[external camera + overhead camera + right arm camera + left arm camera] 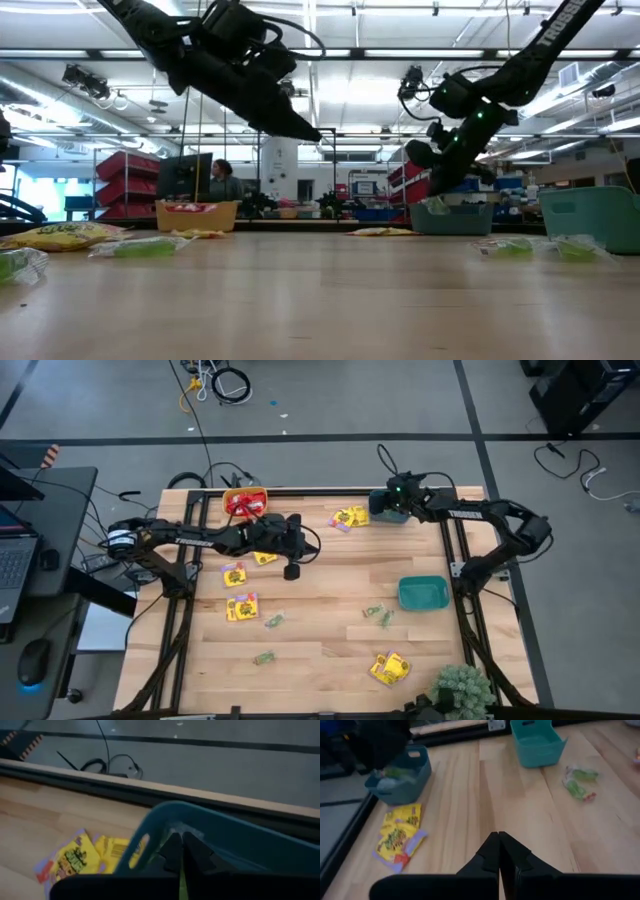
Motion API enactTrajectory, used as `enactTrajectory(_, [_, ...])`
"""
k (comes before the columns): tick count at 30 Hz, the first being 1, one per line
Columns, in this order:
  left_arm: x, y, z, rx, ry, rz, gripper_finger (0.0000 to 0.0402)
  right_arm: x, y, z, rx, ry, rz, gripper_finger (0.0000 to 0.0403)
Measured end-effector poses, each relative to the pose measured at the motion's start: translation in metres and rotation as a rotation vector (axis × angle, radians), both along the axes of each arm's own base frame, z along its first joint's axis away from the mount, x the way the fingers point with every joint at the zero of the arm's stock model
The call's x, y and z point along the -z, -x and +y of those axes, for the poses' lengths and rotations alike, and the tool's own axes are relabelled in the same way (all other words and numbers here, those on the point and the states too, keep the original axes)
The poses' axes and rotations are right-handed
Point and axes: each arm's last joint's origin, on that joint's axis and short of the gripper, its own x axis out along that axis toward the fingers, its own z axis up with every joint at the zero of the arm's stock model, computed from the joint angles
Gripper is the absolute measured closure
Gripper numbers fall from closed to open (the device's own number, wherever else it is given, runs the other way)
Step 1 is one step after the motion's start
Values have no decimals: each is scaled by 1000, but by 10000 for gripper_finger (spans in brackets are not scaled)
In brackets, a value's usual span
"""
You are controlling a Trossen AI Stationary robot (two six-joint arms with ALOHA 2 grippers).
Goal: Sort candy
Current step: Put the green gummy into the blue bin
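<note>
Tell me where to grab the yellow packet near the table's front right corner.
Come straight down on the yellow packet: it lies overlapping another yellow packet on the table. Probably pinch across its narrower width near the middle, fingers astride both long edges. The right gripper, over the dark teal bin, is on that side.

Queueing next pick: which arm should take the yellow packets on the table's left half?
Left. The left gripper hangs shut and empty close to the yellow packets. The right gripper is over the far-edge bowl, across the table.

Legible text: 'TROSSEN' on the right arm.
</note>
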Motion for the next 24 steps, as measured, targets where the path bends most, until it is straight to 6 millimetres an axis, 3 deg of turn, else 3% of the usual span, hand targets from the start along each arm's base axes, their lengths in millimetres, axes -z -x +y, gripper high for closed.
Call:
enactTrajectory(4, [5,3,-1,-2,18,62,400,1,-2,1,-13,5,1,367])
enactTrajectory(12, [18,11,-4,-5,66,216,399,-13,1,3,-65,75,27,251])
enactTrajectory(15, [20,16,-6,-22,111,274,399,-17,5,6,-99,83,77,232])
enactTrajectory(19, [24,24,-11,-32,156,369,399,-15,11,13,-140,33,155,273])
enactTrajectory(24, [30,31,-18,-45,233,468,400,-9,7,22,-255,-12,220,387])
